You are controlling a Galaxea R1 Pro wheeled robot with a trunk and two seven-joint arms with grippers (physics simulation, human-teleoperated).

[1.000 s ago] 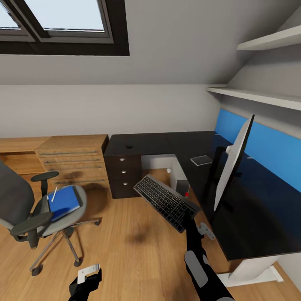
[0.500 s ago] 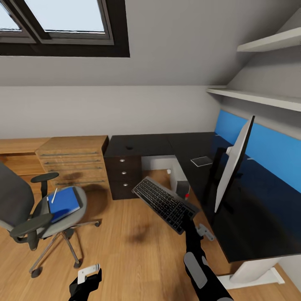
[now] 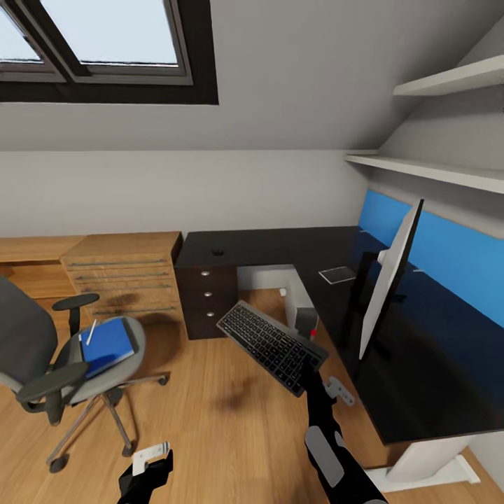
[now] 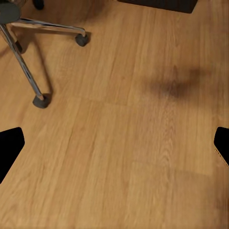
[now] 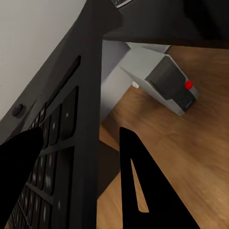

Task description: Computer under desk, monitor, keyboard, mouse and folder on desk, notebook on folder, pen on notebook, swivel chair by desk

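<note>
A slim dark keyboard [image 3: 271, 346] is held in the air above the wooden floor [image 3: 224, 420], tilted, just in front of the inner corner of the L-shaped black desk [image 3: 420, 378]. The right gripper [image 3: 308, 371] is clamped on the keyboard's near end; in the right wrist view its two black fingers [image 5: 143, 191] sit on either side of the keyboard's edge [image 5: 90, 143]. Beyond the keyboard, under the desk, stands the light-grey computer [image 5: 171, 86] with a red spot on its front. On the desktop the monitor [image 3: 388, 280] stands upright, seen edge-on with its pale back showing, in front of the blue back panel [image 3: 448, 252]. A small flat grey item [image 3: 338, 274] lies on the desk farther back, and a small dark mouse [image 3: 218, 250] rests on the far wing above the dark drawers [image 3: 205, 297]. To the left, well apart from the desk, the grey swivel chair [image 3: 42, 357] carries the blue folder [image 3: 107, 343] on its seat, with a thin white pen [image 3: 91, 332] on top. The left gripper [image 3: 150, 462] hangs low over bare floor, its fingers spread wide and holding nothing.
</note>
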